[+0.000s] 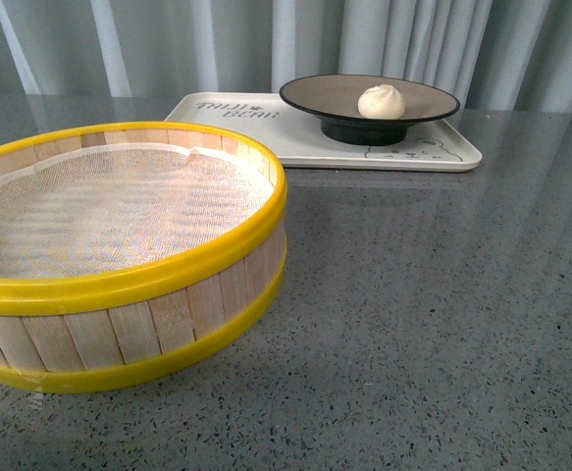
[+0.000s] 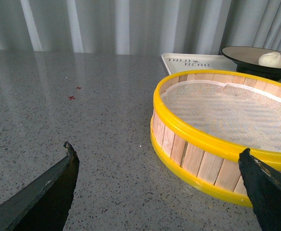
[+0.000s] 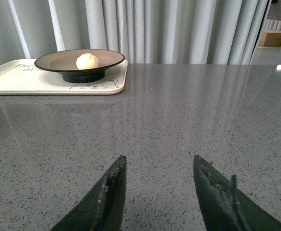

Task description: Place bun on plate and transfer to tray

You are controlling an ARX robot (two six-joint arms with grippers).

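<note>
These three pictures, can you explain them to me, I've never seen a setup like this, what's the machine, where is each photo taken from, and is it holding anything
The machine is a robot with two arms, each ending in a pair of dark fingers. One picture comes from a camera on its body, looking forward across a grey speckled table; no arm shows there. The other two come from cameras on its wrists, so you see the left fingers and right fingers poking into the frame.

On the table sits a wooden steamer basket with yellow rims and a white cloth lining, nothing in it. Behind it lies a cream tray. A dark-rimmed plate stands on the tray, with a small white bun on the plate.

Both pairs of fingers are spread open over the table, holding nothing.
</note>
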